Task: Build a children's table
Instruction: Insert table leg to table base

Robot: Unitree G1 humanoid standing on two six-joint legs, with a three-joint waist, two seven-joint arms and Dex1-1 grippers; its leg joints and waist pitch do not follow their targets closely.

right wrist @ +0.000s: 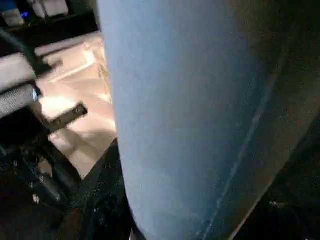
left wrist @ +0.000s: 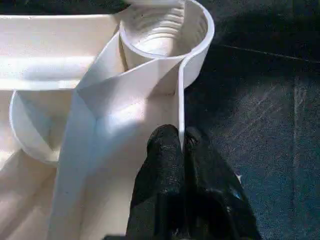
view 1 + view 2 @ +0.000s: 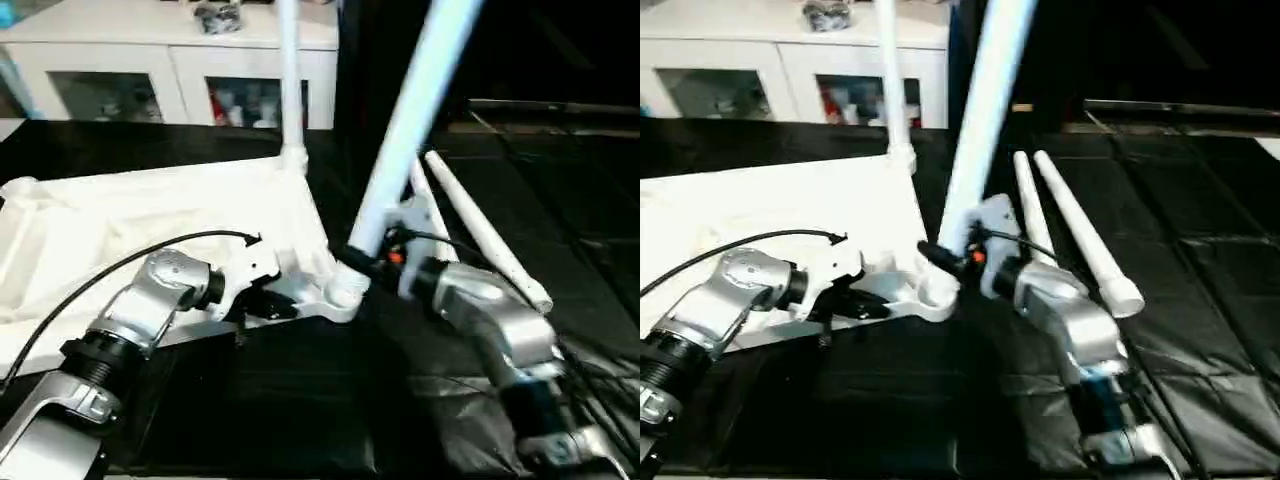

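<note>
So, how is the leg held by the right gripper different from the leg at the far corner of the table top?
The leg in the right gripper leans, its lower end at the near corner socket, while the far-corner leg stands upright in its socket, touched by no gripper. The leaning leg is nearer the camera. Both are white and round, but only the far-corner leg rises from the upturned table top.

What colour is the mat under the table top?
Black; the mat shows best in the right eye view.

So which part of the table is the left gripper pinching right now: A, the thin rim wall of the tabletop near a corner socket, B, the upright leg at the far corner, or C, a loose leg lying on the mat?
A: the left gripper is shut on the tabletop's rim wall, just below the corner socket.
</note>
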